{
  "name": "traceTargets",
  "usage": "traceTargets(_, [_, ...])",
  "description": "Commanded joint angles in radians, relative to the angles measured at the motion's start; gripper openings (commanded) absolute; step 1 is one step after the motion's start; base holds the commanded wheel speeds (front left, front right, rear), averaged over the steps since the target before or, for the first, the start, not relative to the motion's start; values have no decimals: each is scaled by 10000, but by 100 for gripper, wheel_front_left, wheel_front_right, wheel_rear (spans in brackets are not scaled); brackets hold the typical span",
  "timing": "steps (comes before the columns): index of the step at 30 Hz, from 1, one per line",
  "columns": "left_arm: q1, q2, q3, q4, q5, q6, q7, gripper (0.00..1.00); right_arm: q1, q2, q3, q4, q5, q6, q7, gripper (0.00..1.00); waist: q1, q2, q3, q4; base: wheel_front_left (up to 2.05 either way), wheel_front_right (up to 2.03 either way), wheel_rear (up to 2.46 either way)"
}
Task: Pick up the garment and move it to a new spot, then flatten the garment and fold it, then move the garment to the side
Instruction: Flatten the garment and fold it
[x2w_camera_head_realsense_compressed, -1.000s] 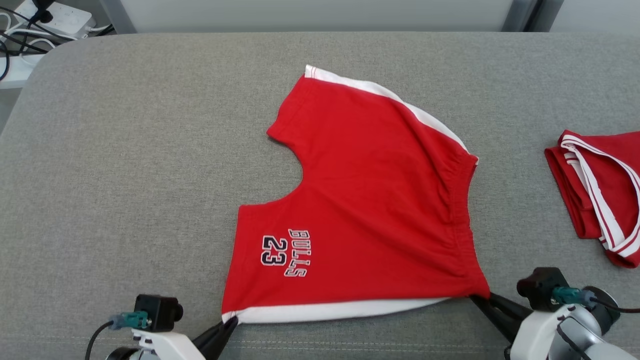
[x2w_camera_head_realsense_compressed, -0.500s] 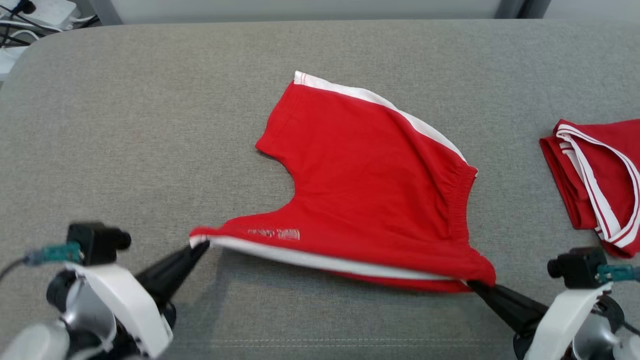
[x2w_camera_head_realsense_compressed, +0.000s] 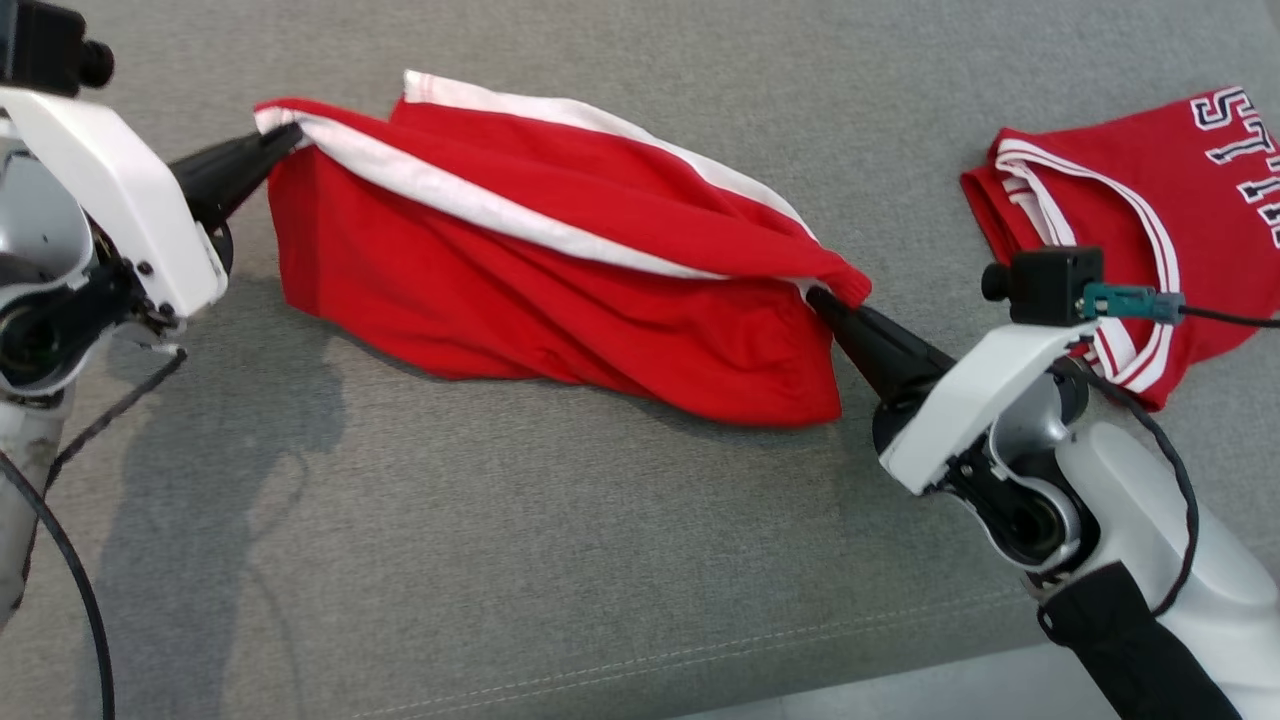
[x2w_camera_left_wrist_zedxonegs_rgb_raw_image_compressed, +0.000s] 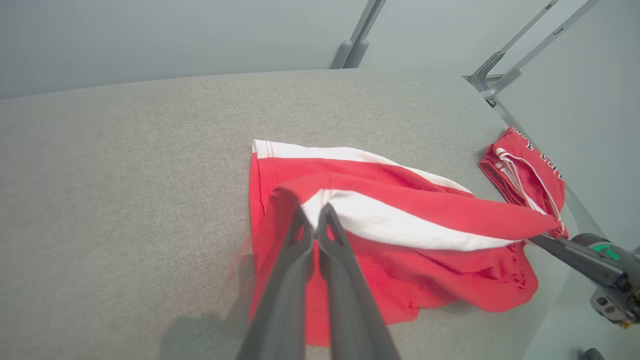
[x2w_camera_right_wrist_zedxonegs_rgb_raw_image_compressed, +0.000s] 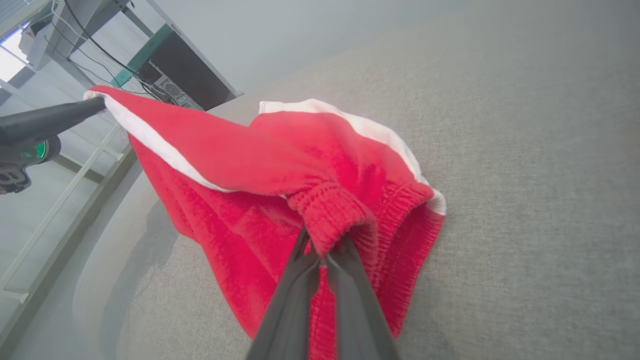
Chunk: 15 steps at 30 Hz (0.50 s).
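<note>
L claw, far left in the head view, is pinched shut on the corner of the red shorts where the white side stripe ends, holding that corner up off the grey fabric tabletop. In the L wrist view the claw has both fingers pressed tight together on the stripe's end. The shorts hang stretched btwn the two claws: top edge w/ the white stripe runs taut left to right, the red cloth below sags in wrinkles and its lower part rests on the tabletop, and the far leg w/ a 2nd white stripe lies behind. R claw is closed on the bunched elastic waistband end; the R wrist view shows it biting the ribbed band, shorts draped away toward the L claw. Further right, apart from the shorts, a folded red jersey w/ white trim lies on the tabletop.
</note>
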Motion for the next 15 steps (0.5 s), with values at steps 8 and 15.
traceTargets(8, [-2037, 286, -93, 2040, 92, -117, -164, 0, -1844, 936, 737, 1598, 1131, 44, -934, 2, 0, 0, 1146, -1167, 0, 0, 0])
traceTargets(15, [-2633, 301, -748, 2700, -217, -120, -802, 0, -2721, 1178, 1576, 2418, 1904, 44, -1512, 31, 0, 0, 1426, -1355, 0, 0, 0])
